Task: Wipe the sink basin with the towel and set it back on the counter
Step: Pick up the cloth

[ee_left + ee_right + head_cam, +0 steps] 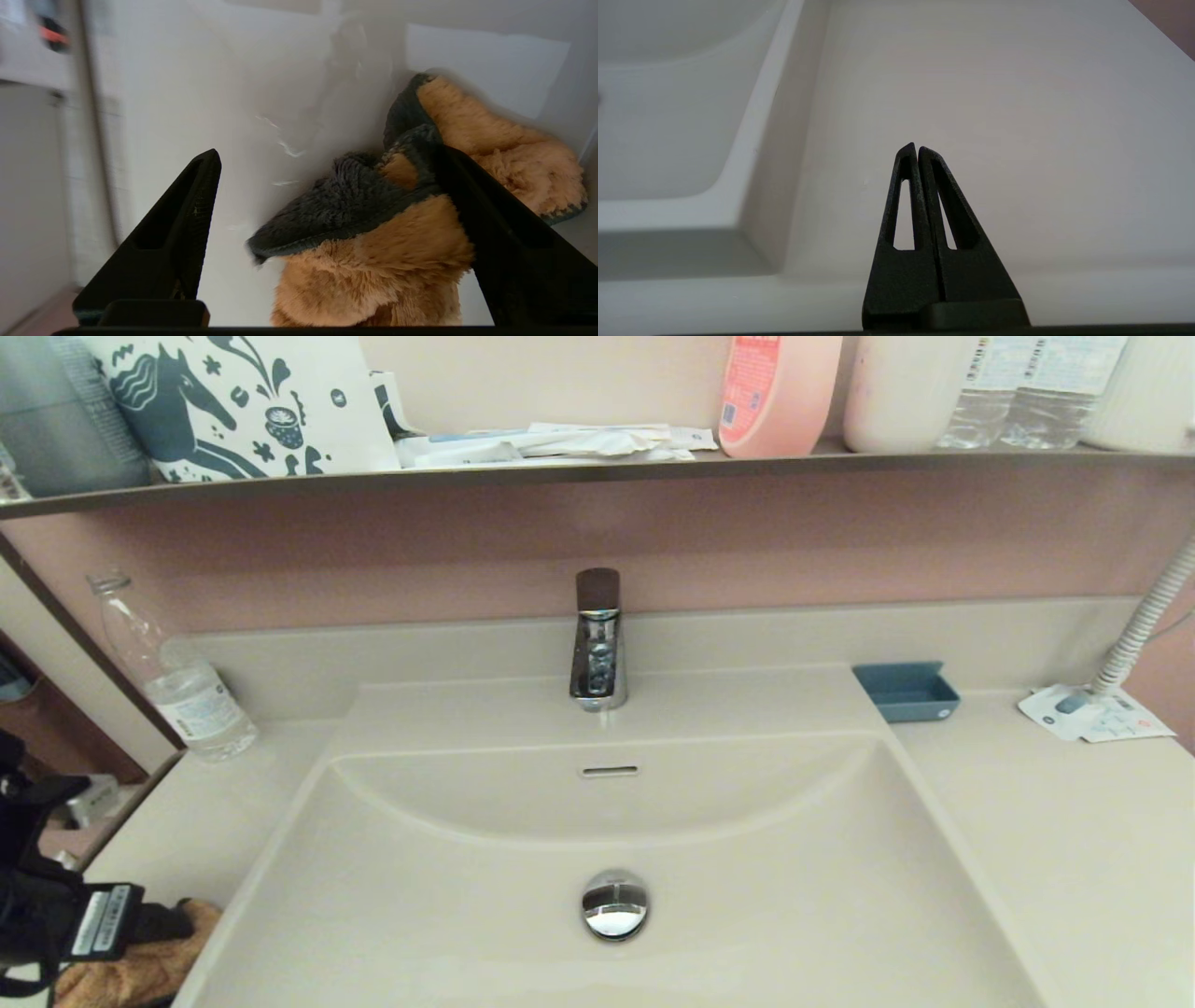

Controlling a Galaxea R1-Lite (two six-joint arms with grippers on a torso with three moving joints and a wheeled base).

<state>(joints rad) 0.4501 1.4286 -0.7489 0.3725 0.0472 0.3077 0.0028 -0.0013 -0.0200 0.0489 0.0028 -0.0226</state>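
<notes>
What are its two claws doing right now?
Left gripper: open, around the towel on the counter, not gripping.
Right gripper: shut, empty, above the counter.

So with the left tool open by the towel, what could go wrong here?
1. The left tool is open with one finger against the towel; closing now may pinch only a loose fold, and the cloth could slip out.
2. The towel sits near the counter front corner, so a nudge might push it off.
3. The bottle stands behind on the same side; a wide swing toward the basin could tip it.
</notes>
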